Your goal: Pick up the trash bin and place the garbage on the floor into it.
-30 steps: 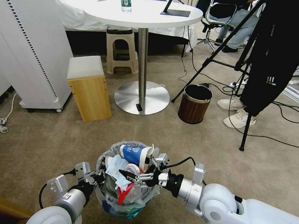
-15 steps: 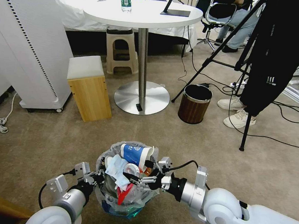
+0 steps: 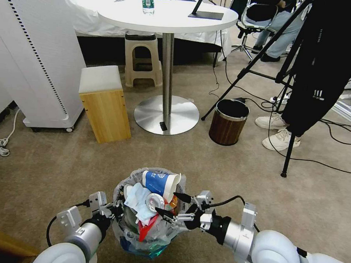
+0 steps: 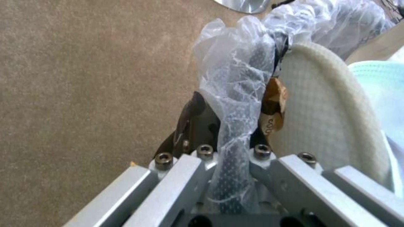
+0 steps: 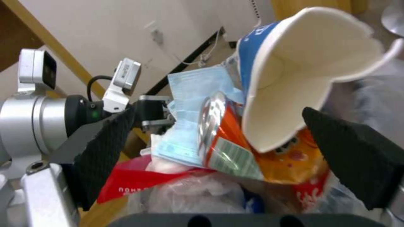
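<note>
Now the right gripper [image 3: 171,205], jaws apart and empty, sits at the near right rim of the trash bin [image 3: 147,235], its piled garbage [image 3: 151,194] just ahead and left of the fingertips. The left gripper [image 3: 115,211] is clamped on the bin's left rim. Against a second ago, the right gripper has drawn back from over the heap.

Beige carpet floor [image 3: 46,168] carries a wooden box stool [image 3: 104,103], a plastic stool [image 3: 143,60], and the round table's steel base [image 3: 166,115]. Right of the base stand a brown wood-grain bin [image 3: 228,122], tripod legs [image 3: 288,152], cables [image 3: 338,134] and white sneakers [image 3: 276,130]. A white cabinet [image 3: 35,59] stands at the left.
</note>
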You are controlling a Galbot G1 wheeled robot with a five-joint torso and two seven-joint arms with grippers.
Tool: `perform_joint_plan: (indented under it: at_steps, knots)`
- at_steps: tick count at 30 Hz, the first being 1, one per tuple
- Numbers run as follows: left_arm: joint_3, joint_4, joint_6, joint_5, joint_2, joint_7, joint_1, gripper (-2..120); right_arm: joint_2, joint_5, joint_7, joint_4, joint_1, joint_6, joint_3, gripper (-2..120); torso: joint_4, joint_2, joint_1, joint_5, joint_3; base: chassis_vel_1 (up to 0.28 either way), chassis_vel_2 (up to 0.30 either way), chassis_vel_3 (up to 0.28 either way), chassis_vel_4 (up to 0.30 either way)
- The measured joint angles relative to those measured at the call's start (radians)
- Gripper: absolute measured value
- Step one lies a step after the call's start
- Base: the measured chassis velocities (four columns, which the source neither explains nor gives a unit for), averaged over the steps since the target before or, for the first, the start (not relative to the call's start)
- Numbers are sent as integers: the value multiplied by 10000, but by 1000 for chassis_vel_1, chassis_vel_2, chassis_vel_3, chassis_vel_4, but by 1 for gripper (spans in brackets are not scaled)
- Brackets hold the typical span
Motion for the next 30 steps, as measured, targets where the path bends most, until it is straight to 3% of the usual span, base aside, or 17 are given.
perform_joint_plan:
  at_steps: [6,17,30]
  knots:
    - [-28,34,-1,42,1,14,36,1,-223,-246,-184,149,-852,153,860,100,0,0,0,0,0,0,0,0,0]
    - [-246,52,-5,-54,25,4,-31,1,-324,-261,-326,297,-1108,290,1288,100,0,0,0,0,0,0,0,0,0]
    - [-310,929,-42,-362,305,-48,-707,1,-265,-285,-545,297,-1578,519,2051,100,1,0,0,0,0,0,0,0,0]
